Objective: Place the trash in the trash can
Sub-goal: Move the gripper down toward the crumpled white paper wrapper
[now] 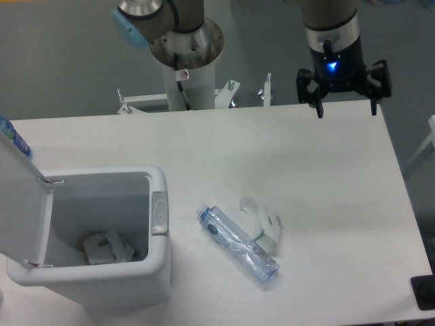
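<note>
The trash is seen lying on the white table (326, 163), right of the open trash can (158, 224): a crushed clear bottle (238, 244) with a blue cap, and a crumpled wrapper (262, 216) touching its upper side. Both pieces are judged light. The bottle is likely thin-walled, springy and slick, best taken across its narrow midsection; the wrapper, soft and easily flattened, could be pinched at a raised fold. The gripper (345, 107) is held high over the table's far edge, fingers spread wide and holding nothing. The can's flip lid (20, 197) is cut off at the left. Pale items already in the bin cannot be identified, and the wrapper's markings are too small to be read.
</note>
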You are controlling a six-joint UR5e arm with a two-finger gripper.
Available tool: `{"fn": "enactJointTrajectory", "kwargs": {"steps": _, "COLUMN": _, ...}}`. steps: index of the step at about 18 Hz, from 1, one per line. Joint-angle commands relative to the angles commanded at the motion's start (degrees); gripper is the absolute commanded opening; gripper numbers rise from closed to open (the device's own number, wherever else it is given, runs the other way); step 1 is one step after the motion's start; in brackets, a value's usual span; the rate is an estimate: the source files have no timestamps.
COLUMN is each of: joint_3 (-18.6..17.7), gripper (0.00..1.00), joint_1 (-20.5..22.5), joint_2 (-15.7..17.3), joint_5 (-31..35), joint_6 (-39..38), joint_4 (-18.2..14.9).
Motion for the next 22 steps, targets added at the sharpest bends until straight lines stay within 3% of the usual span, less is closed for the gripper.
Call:
{"fn": "enactJointTrajectory", "kwargs": {"steps": 6, "joint_3": -2.6, "gripper": 1.00, "joint_1": -0.9, "joint_2": -1.1, "joint_5": 0.2, "joint_6": -0.6, "joint_4": 0.5}}
{"fn": "enactJointTrajectory", "kwargs": {"steps": 8, "joint_3": -4.0, "gripper": 1.00, "joint_1": -1.0, "joint_2": -2.6, "joint_5": 0.1, "joint_6": -0.9, "joint_4": 3.0}}
{"fn": "enactJointTrajectory", "kwargs": {"steps": 12, "joint_3": -7.0, "gripper": 1.00, "joint_1": -4.8, "joint_2": -6.1, "joint_5": 0.4, "joint_6": -14.7, "joint_4": 7.7}}
{"fn": "enactJointTrajectory", "kwargs": {"steps": 16, "joint_3": -7.0, "gripper": 1.00, "joint_1": -9.6, "joint_2": -11.3, "joint_5": -0.6, "joint_6": -22.8, "joint_4": 7.6}}
{"fn": "enactJointTrajectory", "kwargs": {"steps": 22, "joint_3": -7.9, "gripper": 1.00, "joint_1": -10.9, "joint_2": -15.6, "joint_5": -5.2, "joint_6": -27.5, "joint_4": 7.8}}
